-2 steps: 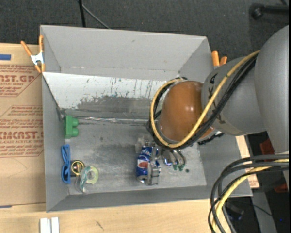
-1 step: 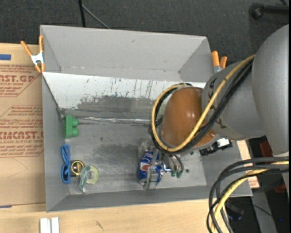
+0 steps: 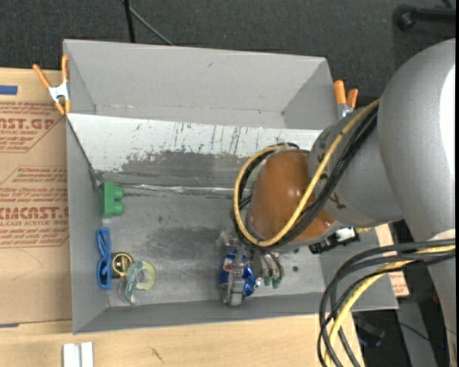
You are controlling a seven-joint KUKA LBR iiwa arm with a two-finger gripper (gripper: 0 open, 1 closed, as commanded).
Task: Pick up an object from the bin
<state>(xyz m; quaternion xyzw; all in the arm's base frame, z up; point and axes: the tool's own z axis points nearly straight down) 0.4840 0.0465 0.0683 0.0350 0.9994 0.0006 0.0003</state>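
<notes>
The end effector [image 3: 250, 274] is seen low in the bin [image 3: 185, 82], near the front wall and right of the middle, under the arm's orange cover [image 3: 284, 193] and looped cables. Whether it is wide or narrow cannot be told, since it is crowded by the wrist above. A small blue and silvery thing [image 3: 231, 271] lies just at its left side, on the bin floor. It cannot be made out whether this thing is gripped or only touched.

Well apart, at the left, a green block [image 3: 112, 199] is set near the back of the floor. A blue strip-like thing [image 3: 103, 257], a small gold ring [image 3: 122, 263] and a pale clear piece [image 3: 141, 277] are gathered in the front left corner.

The pick is judged not yet done: nothing is seen raised, and the closing, lifting and carrying out are left.
</notes>
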